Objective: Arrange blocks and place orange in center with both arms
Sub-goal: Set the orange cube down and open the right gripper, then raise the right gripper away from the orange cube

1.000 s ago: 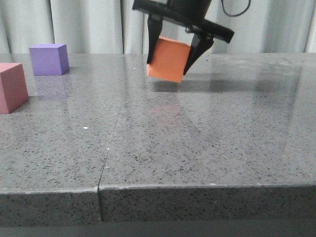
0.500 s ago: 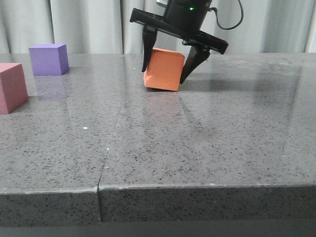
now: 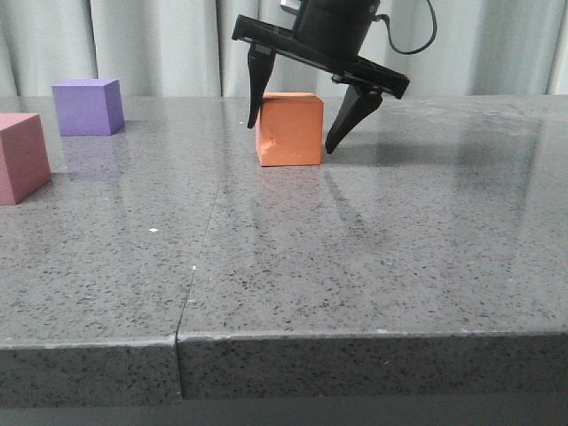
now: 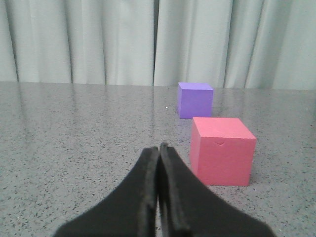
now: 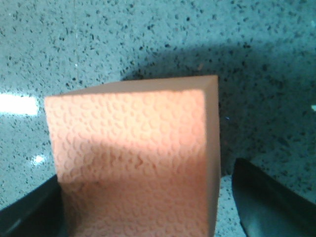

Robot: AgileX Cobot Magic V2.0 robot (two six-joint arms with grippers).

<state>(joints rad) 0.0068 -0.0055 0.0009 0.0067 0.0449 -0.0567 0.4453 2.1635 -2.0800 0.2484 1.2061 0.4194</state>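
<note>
The right gripper (image 3: 295, 129) hangs spread wide over the orange cube (image 3: 289, 130), fingers either side with a gap showing at the right one, nothing gripped. The cube sits flat on the bench (image 3: 373, 231) toward its far edge. Over left, the left gripper (image 4: 159, 154) is pinched tight, empty, near the pink-red cube (image 4: 222, 150); the purple cube (image 4: 195, 99) sits just beyond.

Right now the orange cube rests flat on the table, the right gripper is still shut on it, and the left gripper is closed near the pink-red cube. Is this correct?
Not quite. The right gripper is open: in the front view its jaws stand apart from the orange cube's sides. The cube does rest flat on the table, and the left gripper is closed near the pink-red cube.
</note>
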